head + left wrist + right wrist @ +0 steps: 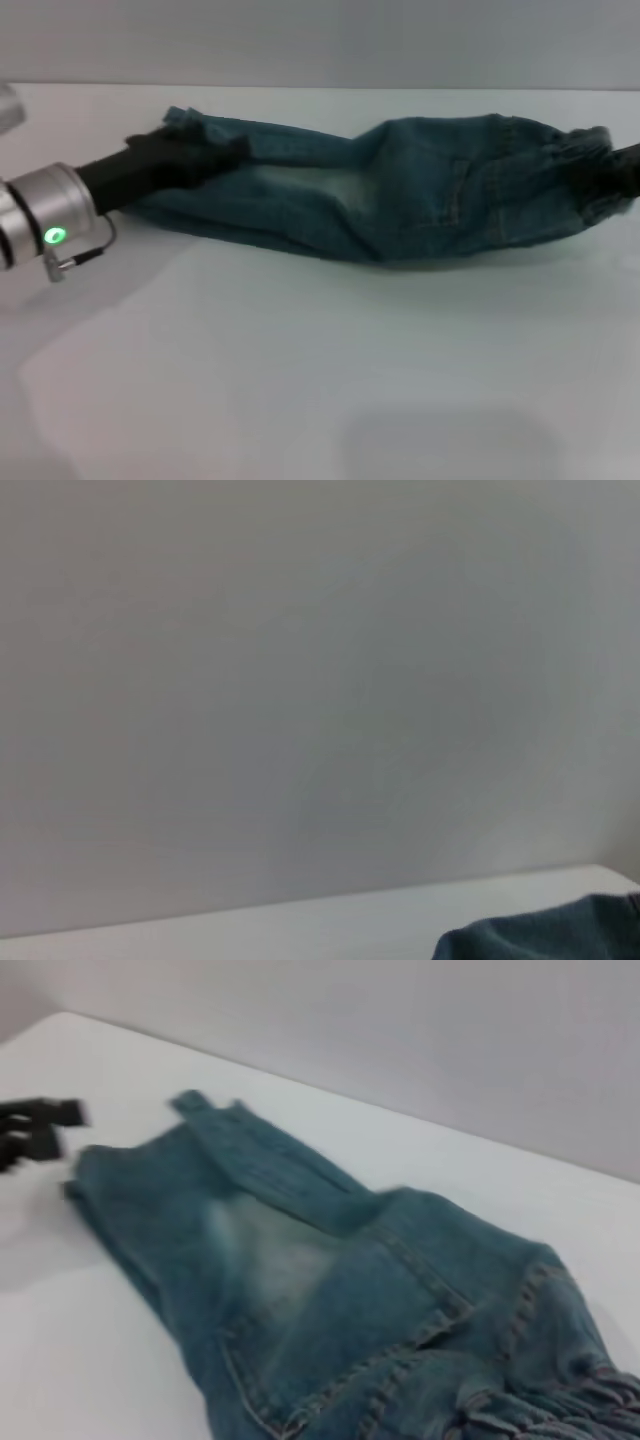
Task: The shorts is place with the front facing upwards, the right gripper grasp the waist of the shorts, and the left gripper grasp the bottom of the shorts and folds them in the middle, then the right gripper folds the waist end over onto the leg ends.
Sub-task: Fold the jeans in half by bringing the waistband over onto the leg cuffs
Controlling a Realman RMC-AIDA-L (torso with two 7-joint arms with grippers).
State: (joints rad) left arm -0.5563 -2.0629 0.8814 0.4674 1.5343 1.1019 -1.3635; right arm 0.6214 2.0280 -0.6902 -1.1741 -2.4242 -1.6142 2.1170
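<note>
Big white table [300, 380] w/ a plain grey wall [320, 40] behind it, nothing else on there really. Blue denim shorts [400, 195] stretched sideways across the far part of the table, folded lengthwise into a long narrow strip, faded pale patch showing approx mid-leg, pocket seams toward the robot's right. Waist of the shorts [590, 150], the ruffled elastic bit, sitting at the far right end; bottom of the shorts [185, 125] at the left end, hems a bit bunched and lifted. Left gripper [215, 155], black, on the silver wrist w/ green light, reaching in from the left and lying right on the leg ends, dark fingers against the denim – apart, not clamped. Right gripper [625, 170] just a dark sliver at the right edge by the waistband, finger state can't tell. Right wrist view: shorts up close, plus left gripper's black fingers [40, 1125] farther off beside the hems. Left wrist view: mostly wall, corner of denim only. No readable text or labels anywhere.
</note>
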